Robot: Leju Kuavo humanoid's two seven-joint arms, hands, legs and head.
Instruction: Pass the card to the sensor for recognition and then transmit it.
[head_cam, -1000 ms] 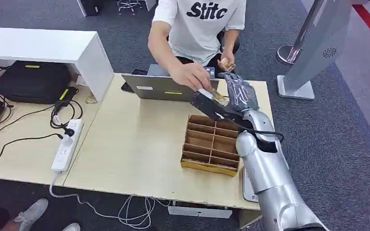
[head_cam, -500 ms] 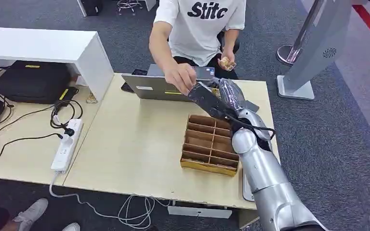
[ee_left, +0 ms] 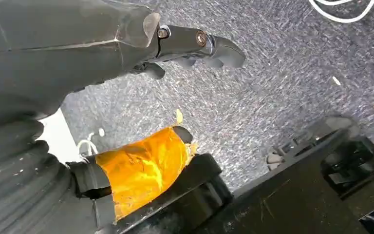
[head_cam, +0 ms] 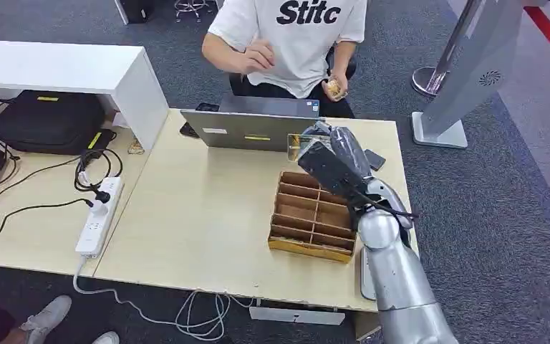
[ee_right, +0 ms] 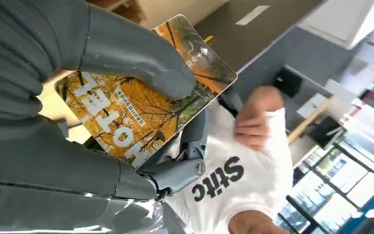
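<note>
Right hand (head_cam: 344, 147) of mine clamps the card (ee_right: 146, 95), thumb (ee_right: 141, 61) pressed flat on its printed face, darker fingers behind it. Its long axis runs out past my fingertips, toward the laptop (head_cam: 254, 130) just beyond; this arm is plainly the nearer one. Autumn-yellow trees, bold white "HOTEL" lettering, glossy and stiff. Where the sensor sits I cannot tell. My left hand (ee_left: 195, 46) hangs by the floor, fingers loosely apart, holding nothing.

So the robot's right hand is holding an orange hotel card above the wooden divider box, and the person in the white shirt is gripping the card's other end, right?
Not quite. The person has let go; that hand is drawn back near the chest, as the head view shows. The rest stands: the right hand holds the orange card alone, above the far end of the divider box.
</note>
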